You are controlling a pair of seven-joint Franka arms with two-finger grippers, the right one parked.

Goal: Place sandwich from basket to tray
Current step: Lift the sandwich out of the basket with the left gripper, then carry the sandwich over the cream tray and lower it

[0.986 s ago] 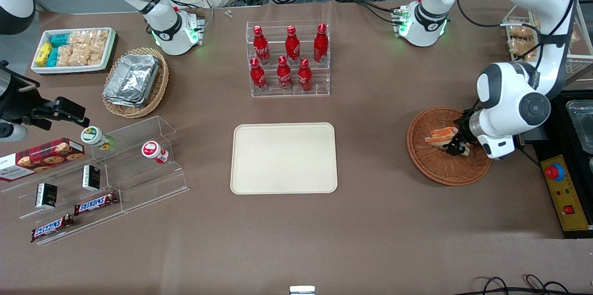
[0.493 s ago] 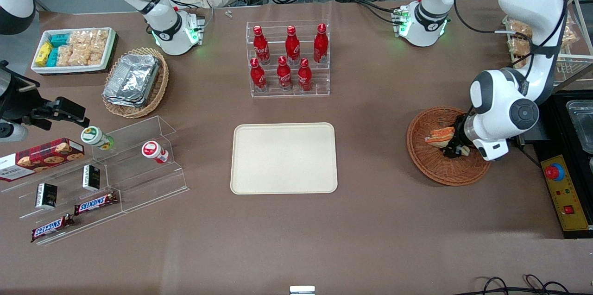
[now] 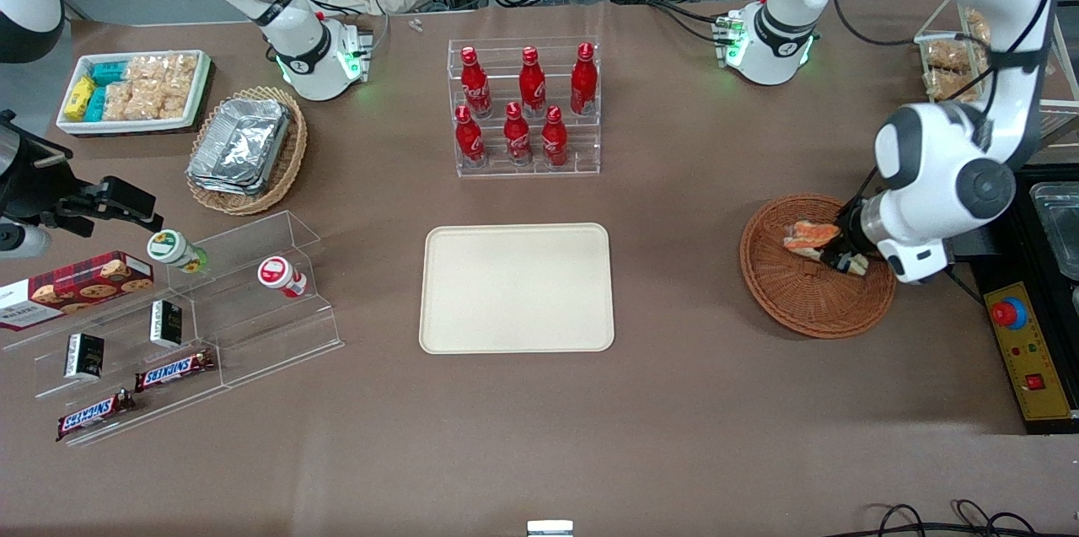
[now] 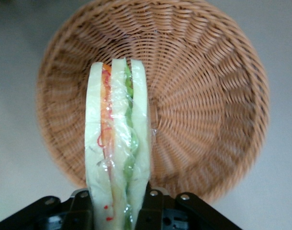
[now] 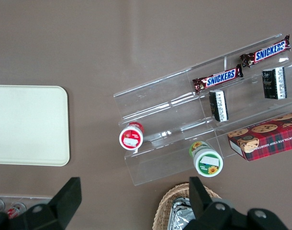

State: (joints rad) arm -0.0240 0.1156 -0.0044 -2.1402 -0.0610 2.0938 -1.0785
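The end effector (image 3: 845, 260), its fingers clamped on the sandwich (image 3: 811, 235), hangs over the basket (image 3: 816, 291) at the working arm's end of the worktop (image 3: 674, 402). From there toward the tray (image 3: 516, 287), at the basket's 9 o'clock in the front view, lies only bare worktop; nothing stands on that stretch. The tray's own surface is bare. At the tray's 12 o'clock stands the rack of red bottles (image 3: 524, 107), well apart from it and farther from the front camera. Toward the parked arm's end, at the tray's 9 o'clock, the clear tiered stand (image 3: 211, 309) with its small jars and snack bars sits near the tray's edge.
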